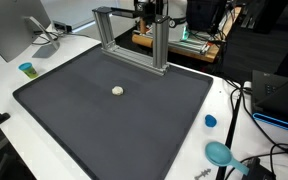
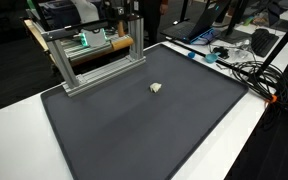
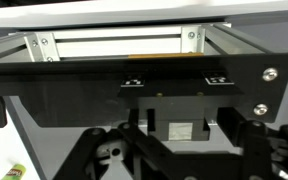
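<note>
In both exterior views my gripper [image 1: 152,12] [image 2: 134,12] is high at the back of the table, by the upper bar of an aluminium frame [image 1: 134,40] [image 2: 99,60]. The wrist view is filled by a black plate [image 3: 134,75] mounted on that frame. Below the plate, the gripper [image 3: 174,140] shows its dark linkages far apart. A black block with a pale square [image 3: 180,131] sits between them, and whether the fingers touch it is hidden. A small whitish lump [image 1: 118,90] [image 2: 156,87] lies alone on the black mat [image 1: 104,130] [image 2: 134,140], well away from the gripper.
A monitor [image 1: 9,30] and a small yellow-green tub with a blue top [image 1: 26,69] stand at one side of the mat. A blue cap [image 1: 210,121], a teal round object [image 1: 219,153] and cables [image 2: 244,65] lie at the other. A small yellowish item [image 3: 16,172] lies low in the wrist view.
</note>
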### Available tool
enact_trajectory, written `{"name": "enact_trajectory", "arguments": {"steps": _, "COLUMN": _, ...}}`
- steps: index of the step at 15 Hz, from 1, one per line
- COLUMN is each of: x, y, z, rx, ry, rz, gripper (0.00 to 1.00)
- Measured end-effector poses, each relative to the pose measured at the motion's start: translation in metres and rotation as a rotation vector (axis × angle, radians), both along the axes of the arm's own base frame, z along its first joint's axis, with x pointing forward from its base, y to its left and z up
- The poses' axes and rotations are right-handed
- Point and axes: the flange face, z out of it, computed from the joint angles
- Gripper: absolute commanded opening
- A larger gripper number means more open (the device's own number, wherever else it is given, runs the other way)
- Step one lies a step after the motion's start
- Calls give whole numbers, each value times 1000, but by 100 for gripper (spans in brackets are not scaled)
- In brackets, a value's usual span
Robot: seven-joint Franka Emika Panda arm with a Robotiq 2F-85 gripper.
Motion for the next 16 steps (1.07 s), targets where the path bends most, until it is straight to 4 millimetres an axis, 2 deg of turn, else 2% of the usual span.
{"name": "enact_trajectory", "arguments": {"steps": 2, "x": 0, "y": 0, "z": 0, "rx": 0, "ry": 0, "rz": 0, "gripper": 33}}
{"name": "enact_trajectory", "arguments": {"steps": 4, "x": 0, "y": 0, "z": 1, "rx": -3, "ry": -2, "rz": 1, "gripper": 32}}
{"name": "enact_trajectory", "arguments": {"steps": 5, "x": 0, "y": 0, "z": 1, "rx": -3, "ry": -2, "rz": 2, "gripper": 28}}
{"name": "enact_trajectory", "arguments": {"steps": 16, "x": 4, "y": -1, "z": 4, "rx": 2, "ry": -12, "rz": -21, "gripper": 27}}
